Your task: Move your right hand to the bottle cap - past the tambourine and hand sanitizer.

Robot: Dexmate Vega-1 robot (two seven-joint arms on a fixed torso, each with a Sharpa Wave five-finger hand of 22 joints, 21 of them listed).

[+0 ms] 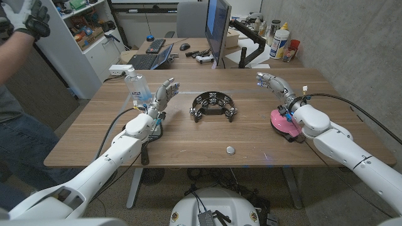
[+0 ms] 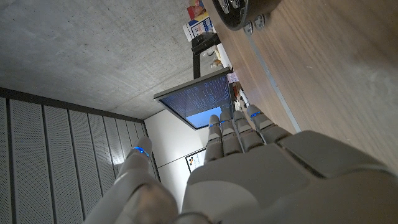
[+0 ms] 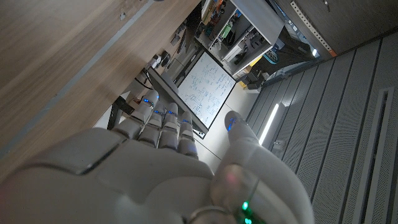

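Note:
A small silver bottle cap point(image 1: 230, 150) lies on the wooden table point(image 1: 188, 141) near its front edge. The black half-moon tambourine point(image 1: 213, 105) sits mid-table, and its rim point(image 2: 239, 14) also shows in the left wrist view. A clear hand sanitizer bottle point(image 1: 137, 85) stands at the left rear. My right hand point(image 1: 274, 84) is raised at the right rear, open, fingers point(image 3: 163, 124) extended, holding nothing. My left hand point(image 1: 163, 95) stands open just right of the sanitizer, fingers point(image 2: 239, 127) straight, nothing in it.
A pink round object point(image 1: 282, 121) lies under my right forearm. A monitor point(image 1: 218, 28), laptop point(image 1: 151, 59) and bottles point(image 1: 281, 41) sit on a desk behind. A person's gloved hand point(image 1: 25, 17) is at the far left.

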